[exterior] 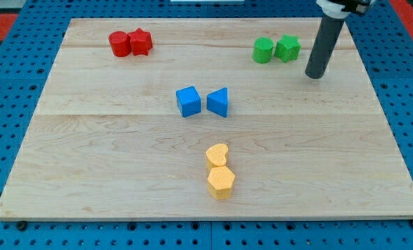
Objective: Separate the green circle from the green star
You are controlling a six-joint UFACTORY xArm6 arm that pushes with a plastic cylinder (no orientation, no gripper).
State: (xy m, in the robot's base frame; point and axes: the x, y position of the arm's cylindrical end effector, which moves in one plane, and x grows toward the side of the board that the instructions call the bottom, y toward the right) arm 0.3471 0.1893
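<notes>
My tip bare, holding nothing, touching no block. Green star near, at ten o'clock; green circle touching it, farther toward nine o'clock.

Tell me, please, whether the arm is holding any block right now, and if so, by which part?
Nothing is held. My tip stands free, right of the green star, not touching it.

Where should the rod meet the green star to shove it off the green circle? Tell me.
No gripping, only pushing. Bring my tip round to the seam where the green star touches the green circle, then press on the star's left face, driving it toward the view's right.
</notes>
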